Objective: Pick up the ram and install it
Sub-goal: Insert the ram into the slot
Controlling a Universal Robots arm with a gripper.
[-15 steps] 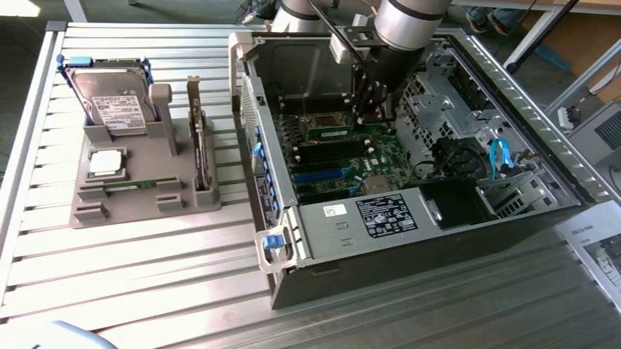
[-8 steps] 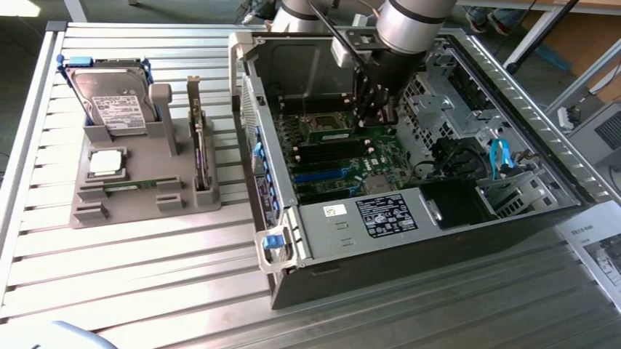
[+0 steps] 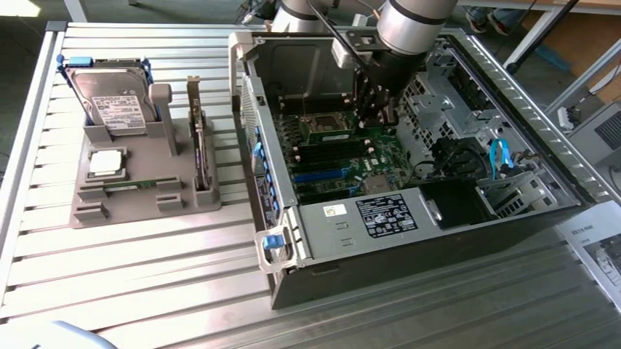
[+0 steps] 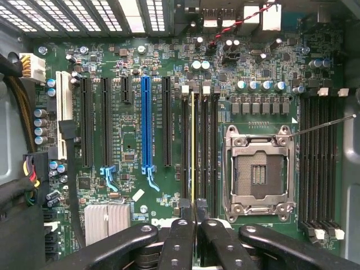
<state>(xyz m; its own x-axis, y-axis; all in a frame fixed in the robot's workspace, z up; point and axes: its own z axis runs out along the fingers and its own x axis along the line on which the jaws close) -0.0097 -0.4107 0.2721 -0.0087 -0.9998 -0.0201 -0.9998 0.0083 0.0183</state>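
Pinching ram (image 4: 193, 146) edge-on, seemingly between flanking slots (image 4: 184, 152).

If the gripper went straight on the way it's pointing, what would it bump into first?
Probably the black memory slots on the motherboard, just beside the empty processor socket. The gripper seems to pinch the ram edge-on, so that would touch first; the gap is hard to judge.

No text can be read. The black label (image 3: 386, 214) on the power supply (image 3: 335, 234) and the white label (image 3: 123, 110) on the hard drive (image 3: 97, 83) carry print too small to read. The white print (image 4: 156, 121) on the board (image 4: 264, 121) is the same.
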